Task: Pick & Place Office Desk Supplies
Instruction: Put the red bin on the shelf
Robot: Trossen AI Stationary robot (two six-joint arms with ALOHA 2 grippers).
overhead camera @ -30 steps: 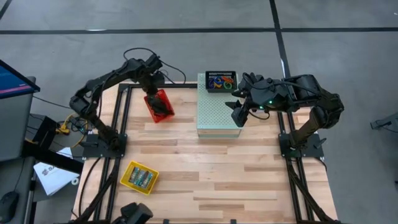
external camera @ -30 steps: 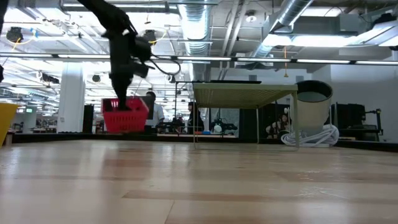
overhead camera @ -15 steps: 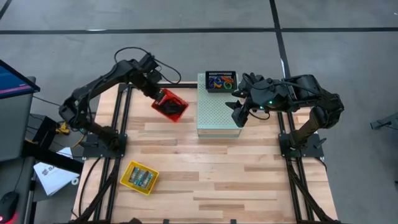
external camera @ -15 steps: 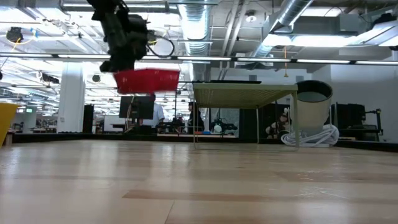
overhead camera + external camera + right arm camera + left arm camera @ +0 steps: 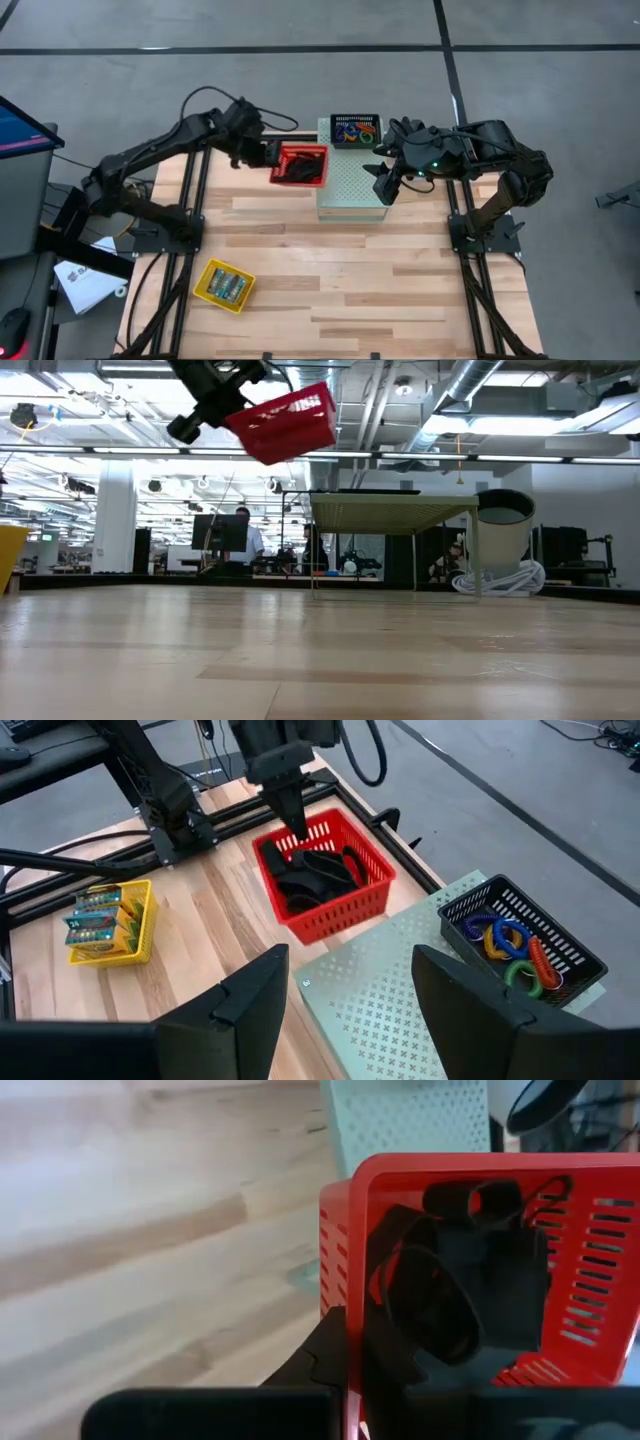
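A red basket point(image 5: 303, 165) of black strap-like things point(image 5: 450, 1280) hangs in the air at the left edge of the pale green perforated box point(image 5: 350, 190). My left gripper point(image 5: 268, 155) is shut on it. In the low view the basket point(image 5: 285, 422) is high above the table and tilted. My right gripper point(image 5: 384, 182) hovers open over the box's right side with nothing between its fingers. A black basket point(image 5: 355, 130) of coloured elastic loops stands on the box's far end. My left gripper pinches the middle of the red basket's left wall at its rim point(image 5: 292, 838), one finger outside point(image 5: 330, 1350) and, as far as shows, one inside. The fingers point(image 5: 288, 810) slant down onto it from the table's left. The basket is lifted clear and tilted.
A yellow basket point(image 5: 224, 285) with green-blue packets sits near the table's front left corner. A whitish bin shows in the low view beside the green box point(image 5: 390, 510). A person point(image 5: 240, 525) stands in the room behind.
My left gripper has lifted the red basket off the table and carried it toward the right, up to the green box's left edge. It has rolled on the way, so the basket has turned about and tipped. The right arm has kept still.
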